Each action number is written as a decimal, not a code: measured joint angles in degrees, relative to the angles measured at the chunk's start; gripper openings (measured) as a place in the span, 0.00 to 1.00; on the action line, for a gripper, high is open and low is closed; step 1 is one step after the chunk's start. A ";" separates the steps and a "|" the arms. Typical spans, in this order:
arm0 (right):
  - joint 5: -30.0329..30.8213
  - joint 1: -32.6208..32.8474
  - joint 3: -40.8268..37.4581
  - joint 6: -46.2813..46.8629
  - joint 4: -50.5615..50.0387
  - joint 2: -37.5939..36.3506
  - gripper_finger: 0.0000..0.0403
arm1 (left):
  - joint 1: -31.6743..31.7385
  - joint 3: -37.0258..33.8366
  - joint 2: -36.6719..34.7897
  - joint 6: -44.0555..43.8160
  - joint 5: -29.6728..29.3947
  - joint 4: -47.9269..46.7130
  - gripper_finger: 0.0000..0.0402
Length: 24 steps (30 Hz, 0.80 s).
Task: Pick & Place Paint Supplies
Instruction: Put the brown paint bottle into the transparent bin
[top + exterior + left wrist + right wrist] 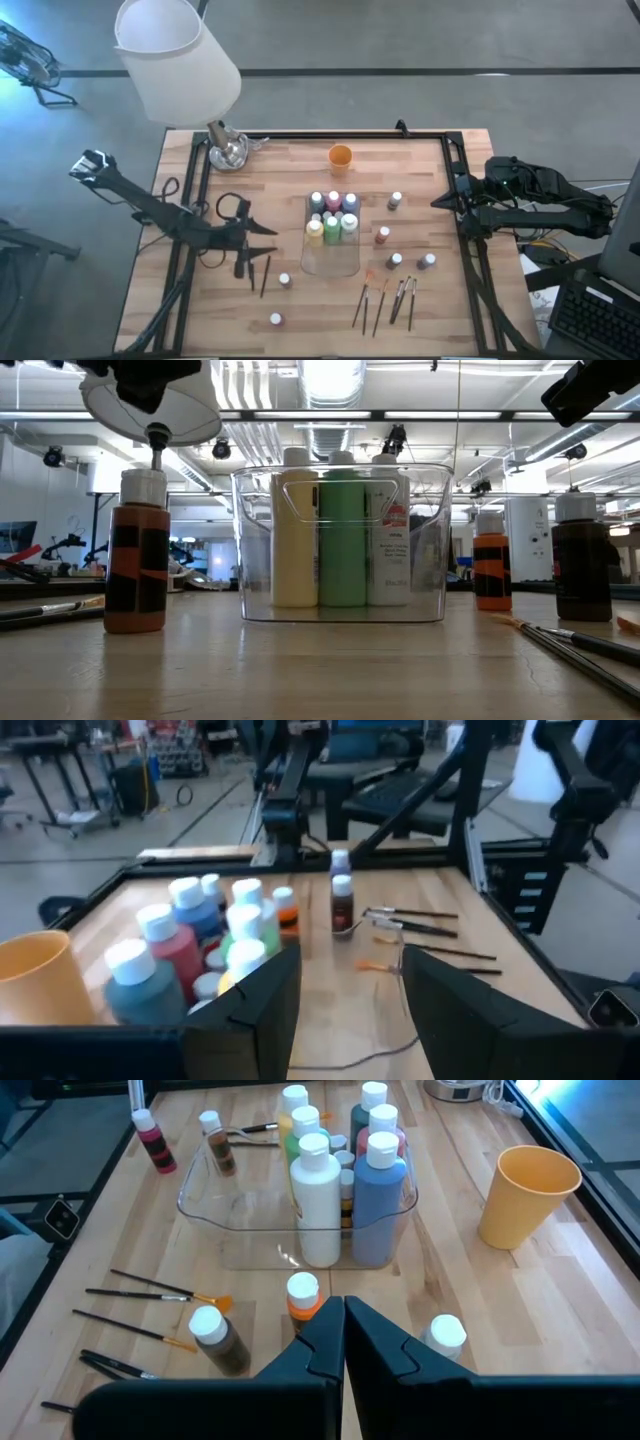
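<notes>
Two brushes lie just beside the open, empty left hand.

Overhead straight down; low level at tabletop, close; wrists facing inward from opposite sides; all sharing clear tray.

Tray sits mid-bench; you see bottles packed in its far half, near half bare. Cup behind tray. Loose bottles right of tray, two more front-left. Brushes lie front-right of tray. Lamp at far-left corner. Left claw just left of tray; right claw at right edge.
</notes>
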 joint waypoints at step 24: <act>0.00 0.00 0.00 -0.02 0.02 -0.02 0.02 | -15.81 19.52 14.05 -7.39 -6.74 -31.90 0.45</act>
